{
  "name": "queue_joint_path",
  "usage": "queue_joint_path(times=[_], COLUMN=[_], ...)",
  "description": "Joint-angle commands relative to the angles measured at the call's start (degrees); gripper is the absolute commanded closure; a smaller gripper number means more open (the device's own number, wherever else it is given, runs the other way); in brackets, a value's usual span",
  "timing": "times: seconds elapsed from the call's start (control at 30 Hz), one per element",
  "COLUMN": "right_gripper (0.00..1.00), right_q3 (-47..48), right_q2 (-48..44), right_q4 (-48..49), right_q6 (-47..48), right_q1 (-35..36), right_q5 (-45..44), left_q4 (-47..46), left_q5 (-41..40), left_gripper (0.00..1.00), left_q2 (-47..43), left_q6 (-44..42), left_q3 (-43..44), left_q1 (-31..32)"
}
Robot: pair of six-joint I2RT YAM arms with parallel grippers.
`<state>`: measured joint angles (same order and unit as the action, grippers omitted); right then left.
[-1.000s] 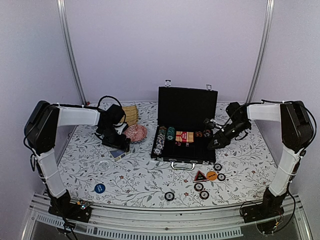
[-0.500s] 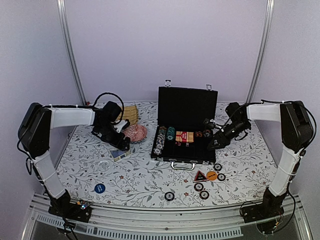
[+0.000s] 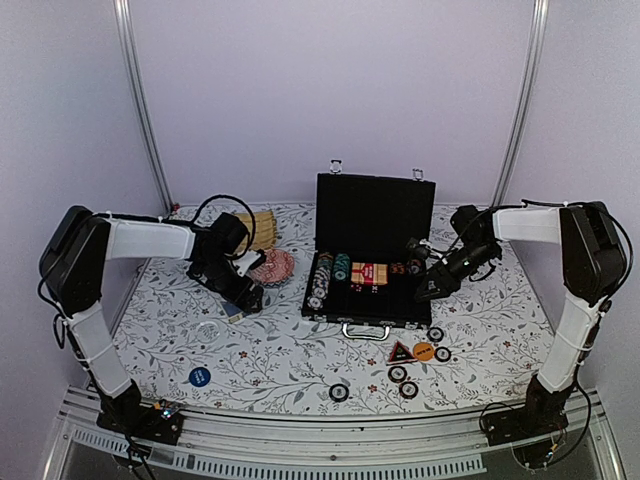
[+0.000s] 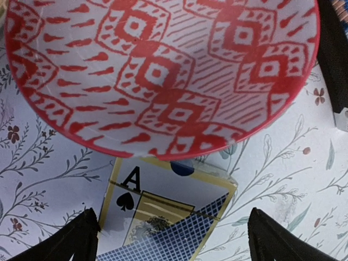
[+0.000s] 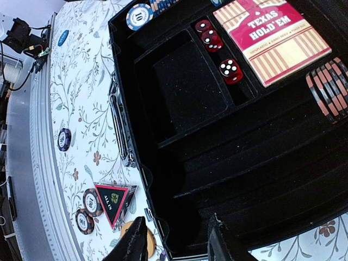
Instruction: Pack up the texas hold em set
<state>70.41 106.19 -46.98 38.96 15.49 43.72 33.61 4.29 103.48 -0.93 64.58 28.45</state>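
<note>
The black briefcase (image 3: 372,300) lies open at mid-table, with rows of chips (image 3: 328,270), a red card deck (image 3: 368,272) and red dice (image 5: 217,49) inside. My left gripper (image 3: 244,296) is open and straddles a blue ace-of-spades card deck (image 4: 163,212) that lies on the cloth against the pink-red patterned dish (image 4: 163,70). My right gripper (image 5: 176,242) is open and empty, hovering over the case's empty right slots (image 5: 190,87). A red triangle (image 3: 401,351), an orange disc (image 3: 423,351) and loose chips (image 3: 398,373) lie in front of the case. A blue disc (image 3: 199,376) lies front left.
The tan slatted mat (image 3: 262,228) lies at the back left behind the dish (image 3: 272,265). A clear round disc (image 3: 208,328) lies left of centre. One chip (image 3: 339,392) sits near the front edge. The case's upright lid (image 3: 375,205) stands behind the tray.
My left gripper has turned a little, staying over the blue deck beside the dish. My right gripper has hardly moved.
</note>
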Motion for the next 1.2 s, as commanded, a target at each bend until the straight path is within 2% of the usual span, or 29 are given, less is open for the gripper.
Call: queue_joint_path(times=[0.0,0.23,0.33,0.4,0.53,0.7,0.9,1.17], right_gripper=[0.61,0.6,0.61,0.61,0.6,0.61,0.6,0.6], right_q3=[-0.19,-0.19,-0.11,-0.1,-0.01,-0.01,-0.06,-0.01], right_q2=[0.86,1.44,1.63,1.75,1.91,1.75,1.74,2.08], right_q4=[-0.9,-1.04,-1.09,-1.06,-1.16,-1.23,-1.34,-1.5], right_q6=[1.18,1.21,1.21,1.2,1.21,1.21,1.21,1.43], right_q1=[0.42,0.65,0.86,1.05,1.38,1.41,1.49,1.53], right_q5=[0.84,0.73,0.75,0.67,0.66,0.64,0.66,0.66], left_q4=[1.18,4.85,6.28,6.09,3.29,4.13,5.2,5.9], left_q5=[-0.89,4.8,4.07,0.64,-4.06,-3.08,-4.29,-2.79], left_gripper=[0.05,0.13,0.16,0.16,0.07,0.05,0.07,0.18], left_q2=[1.67,0.86,-0.28,-1.99,-5.02,-1.21,3.07,3.35], left_q6=[-0.32,1.67,2.95,2.81,1.66,-0.02,-0.48,-0.3], left_q3=[-0.94,-0.49,0.75,1.37,0.87,1.07,1.46,2.76], left_q1=[2.95,5.89,7.43,8.16,8.49,9.02,9.42,9.96])
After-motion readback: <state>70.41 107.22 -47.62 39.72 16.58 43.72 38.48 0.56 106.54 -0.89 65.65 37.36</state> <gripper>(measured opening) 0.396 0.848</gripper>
